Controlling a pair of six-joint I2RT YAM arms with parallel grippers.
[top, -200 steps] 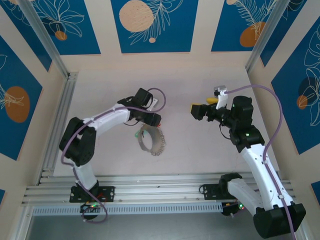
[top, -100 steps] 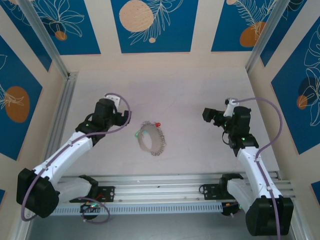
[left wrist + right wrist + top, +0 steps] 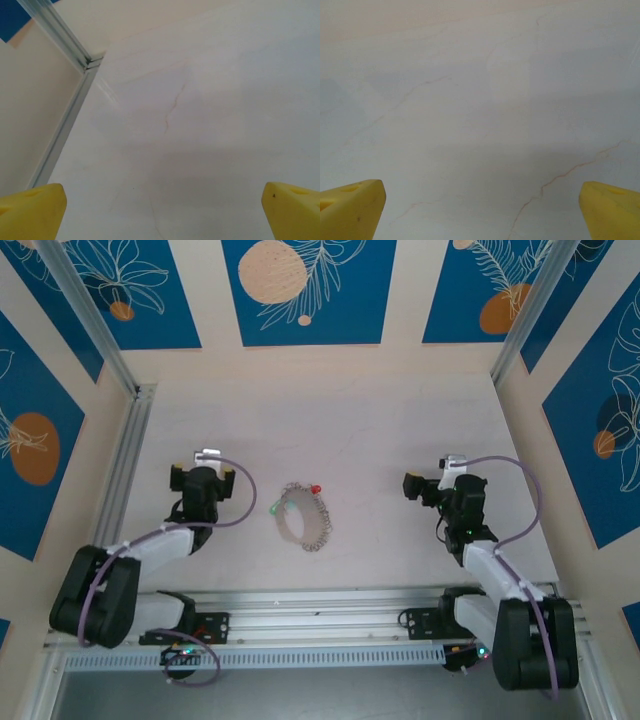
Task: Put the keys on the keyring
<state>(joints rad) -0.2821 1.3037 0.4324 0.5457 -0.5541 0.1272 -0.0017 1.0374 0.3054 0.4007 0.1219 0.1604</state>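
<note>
Keyring [image 3: 303, 521] lies on the surface [image 3: 380, 430], roughly centre, between the two arms and a bit nearer the L one. It's a thin grey loop w/ a beaded edge along its right side. A red key [image 3: 315, 487] sits at its far edge and a green key [image 3: 273, 508] at its left edge. Both are tiny, and I can't tell if they're threaded on or just touching the ring.

L end effector [image 3: 203, 474] is left of the ring, well apart from it, arm folded back toward its base. In the L wrist view the yellow pads [image 3: 31, 212] sit at opposite bottom corners: wide open, holding nothing, w/ bare surface between them and an alu rail [image 3: 65, 120] running along the wall side.

R end effector [image 3: 432, 484] is right of the ring, also well apart, arm tucked in. In the R wrist view its pads [image 3: 350, 210] are likewise spread to the corners: wide open, nothing held, over pale surface w/ faint hairline veins.
</note>
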